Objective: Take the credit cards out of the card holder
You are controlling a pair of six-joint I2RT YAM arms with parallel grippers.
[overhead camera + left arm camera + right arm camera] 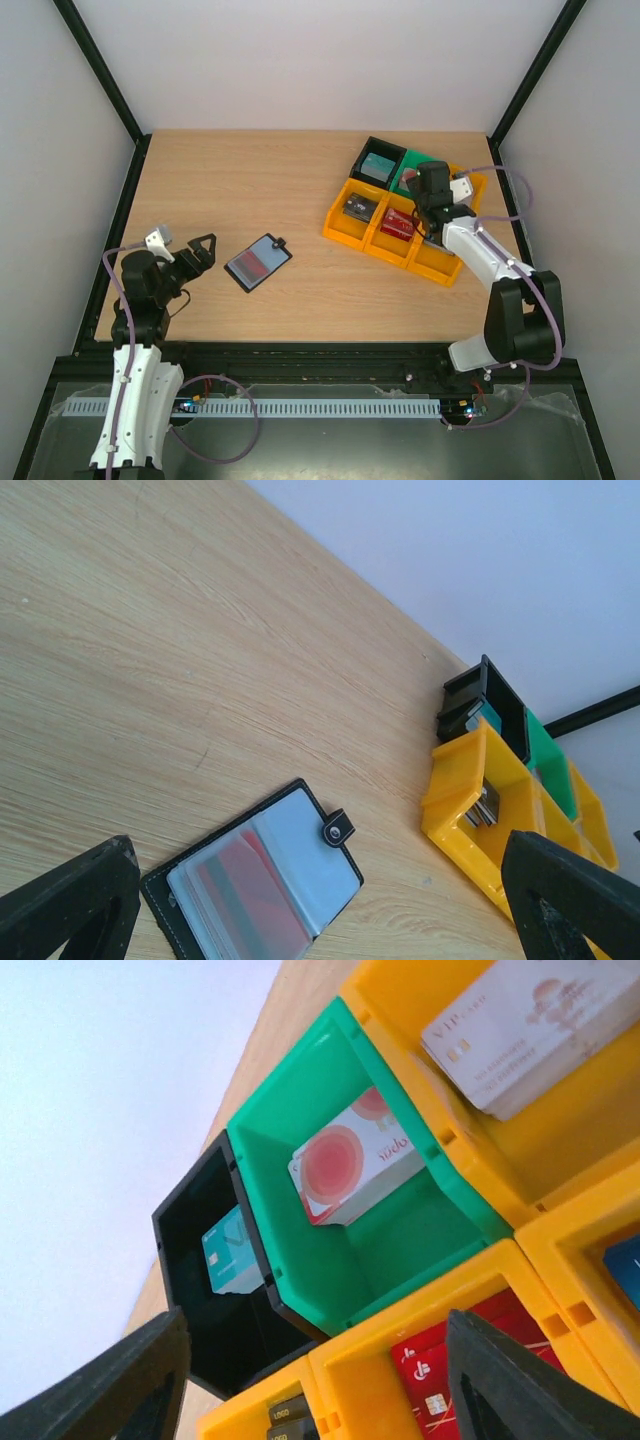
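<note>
Reading "VIP card" on pale card (pixel 530 1025) | L hand (pixel 201 251) wide | R hand (pixel 310 1385) partly open

The black card holder (pixel 259 262) is showing blue-grey sleeves over a red card (pixel 252 885); a white card (pixel 355 1160) in the green bin (pixel 400 1245) is displaying red circles.

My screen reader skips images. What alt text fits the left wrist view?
An open black card holder, a red card showing through its clear sleeves, lies on the wooden table before the open left gripper. Coloured bins stand at right.
</note>
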